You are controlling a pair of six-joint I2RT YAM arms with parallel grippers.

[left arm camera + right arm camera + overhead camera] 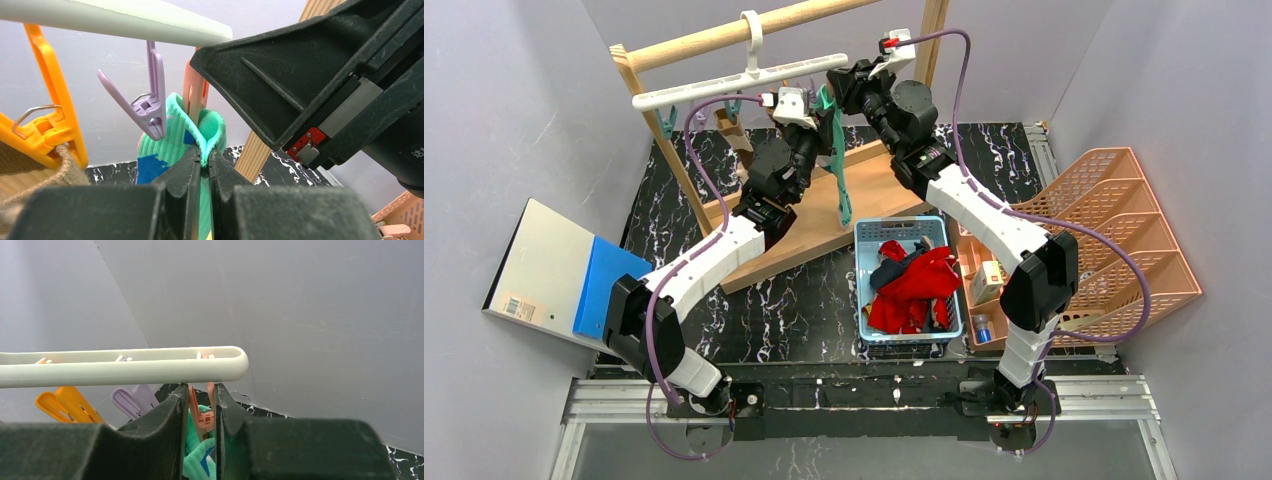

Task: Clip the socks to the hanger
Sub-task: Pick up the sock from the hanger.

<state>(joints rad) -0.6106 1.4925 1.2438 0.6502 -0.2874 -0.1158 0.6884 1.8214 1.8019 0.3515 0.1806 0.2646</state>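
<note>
Robot lab cell: grey panel walls [514, 110], aluminium rail [624, 397].

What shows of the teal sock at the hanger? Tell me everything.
The teal sock is ribbed knit with blue patches. Its folded cuff is pinched in the shut left tool, right against the pink clip that the right tool squeezes, under the end of the hanger. The rest hangs limp toward the wooden base.

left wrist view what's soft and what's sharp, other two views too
Left wrist: the left claw is a dark blur up close, the teal sock and purple clip sharp. Right wrist: right claw soft around the pink clip, white hanger bar crisp. Top: evenly lit, sharp throughout.
</note>
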